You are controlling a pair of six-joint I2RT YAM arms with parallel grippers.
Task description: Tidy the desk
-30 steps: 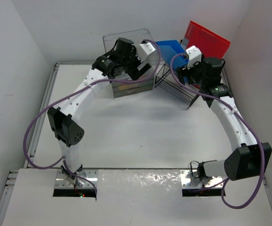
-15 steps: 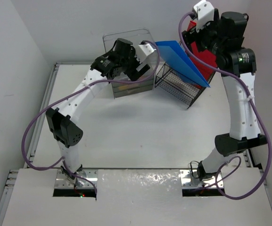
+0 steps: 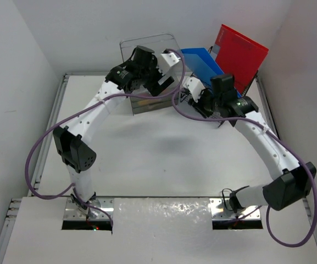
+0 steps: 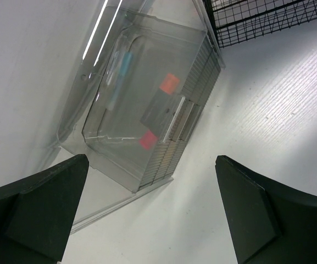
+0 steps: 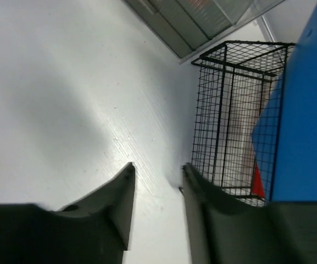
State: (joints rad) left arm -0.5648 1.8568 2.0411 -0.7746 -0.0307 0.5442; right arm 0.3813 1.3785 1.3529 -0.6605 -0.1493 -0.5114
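The white desk point(image 3: 147, 159) carries a clear plastic bin point(image 3: 147, 102) at the back centre and a black wire basket point(image 3: 224, 118) to its right. A blue folder point(image 3: 202, 61) and a red folder point(image 3: 239, 50) stand in the basket. My left gripper point(image 3: 159, 82) hovers over the bin, wide open and empty; in the left wrist view point(image 4: 151, 159) the bin point(image 4: 142, 110) lies between its fingers. My right gripper point(image 3: 202, 104) is in the air by the basket's left front, slightly open and empty point(image 5: 157, 170).
White wall panels close the desk on the left, back and right. In the right wrist view the basket point(image 5: 229, 110) and the blue folder point(image 5: 306, 110) are just right of the fingers. The bin point(image 5: 202, 16) is beyond. Purple cables hang along both arms.
The right arm went from the basket up high, then came down left of the basket. The blue folder still stands in the basket. The left arm has not moved.
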